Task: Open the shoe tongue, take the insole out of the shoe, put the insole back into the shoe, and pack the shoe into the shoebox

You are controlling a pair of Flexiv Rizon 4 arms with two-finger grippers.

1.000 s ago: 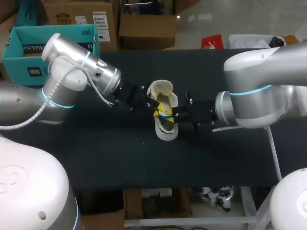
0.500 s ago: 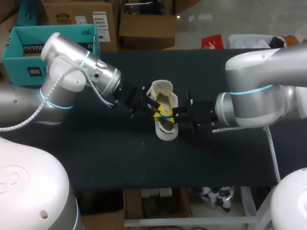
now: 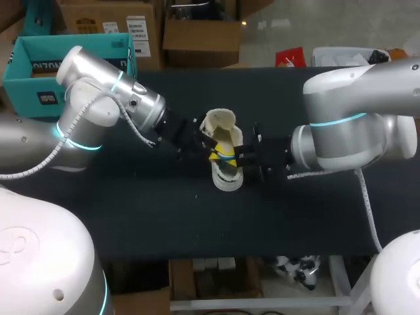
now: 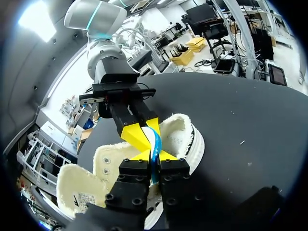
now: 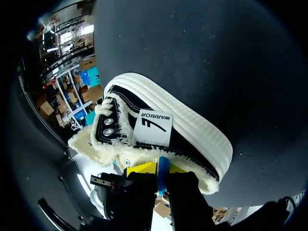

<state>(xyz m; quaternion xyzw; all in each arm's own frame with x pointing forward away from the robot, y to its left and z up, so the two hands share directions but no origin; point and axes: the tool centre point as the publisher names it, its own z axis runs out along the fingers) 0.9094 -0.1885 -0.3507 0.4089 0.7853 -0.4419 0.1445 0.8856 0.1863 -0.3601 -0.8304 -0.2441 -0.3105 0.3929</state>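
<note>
A black shoe point(image 3: 224, 176) with a white sole and cream fleece lining lies mid-table, its tongue point(image 4: 79, 185) folded open. A thin blue insole point(image 3: 226, 158) stands on edge over the shoe's opening. My left gripper point(image 3: 212, 149) comes in from the left and is shut on the insole point(image 4: 155, 144). My right gripper point(image 3: 235, 156) comes in from the right and is shut on the same insole point(image 5: 163, 171), its yellow tips facing the left gripper's point(image 4: 153, 158) across the shoe point(image 4: 183, 137). In the right wrist view the shoe point(image 5: 192, 130) lies just ahead of the right gripper point(image 5: 161, 174).
The teal shoebox point(image 3: 26, 65) stands open at the far left, behind my left arm. Dark tabletop point(image 3: 197, 223) stretches in front of the shoe and to both sides.
My right arm has edged a little to the left toward the shoe. The left gripper's fingers have stayed shut on the insole.
</note>
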